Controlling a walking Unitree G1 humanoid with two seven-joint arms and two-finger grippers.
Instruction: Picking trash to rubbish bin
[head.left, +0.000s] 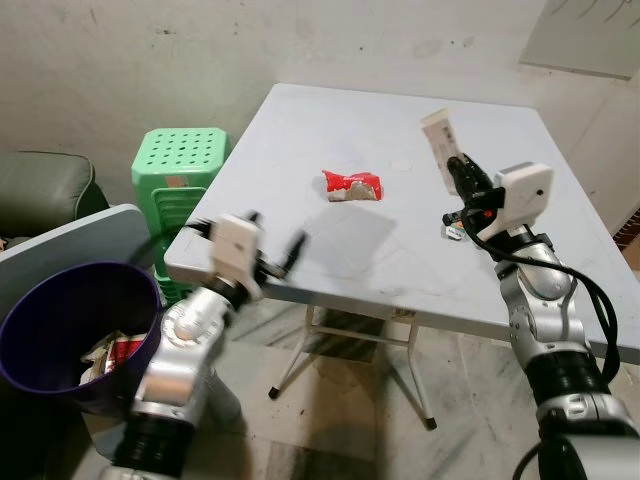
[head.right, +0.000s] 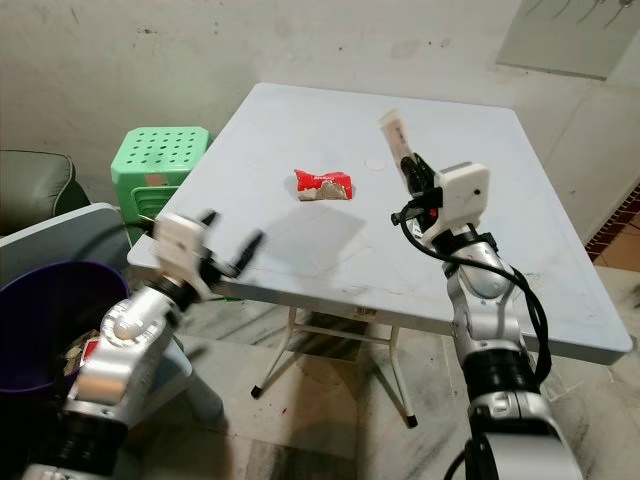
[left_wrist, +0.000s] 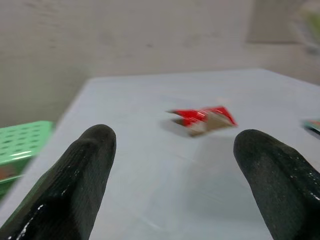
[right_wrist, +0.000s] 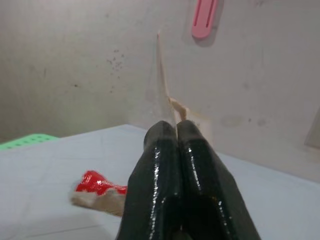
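The right hand (head.left: 462, 172) is raised above the right side of the pale surface (head.left: 330, 130), its two black fingers (right_wrist: 175, 150) pressed together on a thin cream-white wrapper (head.left: 438, 140) that sticks up and tilts away from the fingertips. In the right wrist view the wrapper is seen edge-on, rising from between the closed fingers against the wall, where a pink object (right_wrist: 204, 17) hangs.

The left hand (head.left: 275, 250) hovers at the near left edge of the surface with its fingers (left_wrist: 75, 175) spread wide apart and nothing between them. It points toward a red and beige crumpled wrapper (head.left: 351, 185) lying near the middle of the surface, well apart from both hands. In the left wrist view this wrapper sits between the two fingertips but farther off, and the picture is blurred.

A dark purple rubbish bin (head.left: 40, 310) stands on a grey-blue chair at the robot's left, beside the left arm, with some red and white trash (head.left: 115, 355) inside. A green plastic stool (head.left: 180, 165) stands just beside the left edge of the surface, against the wall
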